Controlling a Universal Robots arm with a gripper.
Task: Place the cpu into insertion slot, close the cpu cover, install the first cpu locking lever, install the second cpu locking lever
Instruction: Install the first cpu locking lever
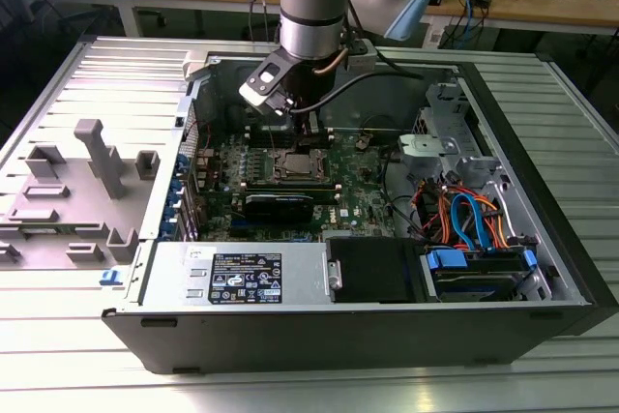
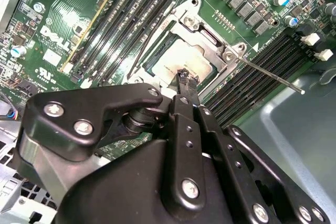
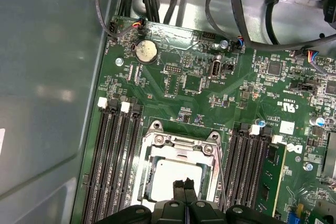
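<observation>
The gripper hung directly over the cpu, its two black fingers pressed tip to tip with nothing clamped between them. In the second wrist view the joined tips of the gripper stood at the near edge of the chip's dull silver top, very close above it; whether they touched the metal could not be told. The cpu lay flat inside the insertion slot, and the cpu cover was down around it, its frame bordering the chip on all sides and the silver top showing through the window. On the cover, a thin bright locking lever ran out from a screw at one corner and ended over the grey case floor, beyond the black memory slots; a second, darker lever lay along the opposite side of the frame. Whether either lever was latched could not be told. In the exterior view the gripper reached down into the open computer case, which held the green motherboard, a labelled power supply against the near wall, and a bundle of orange and blue cables toward the exterior view's right. Beside the case, on the exterior view's left, grey fixture blocks stood on the ribbed table.
</observation>
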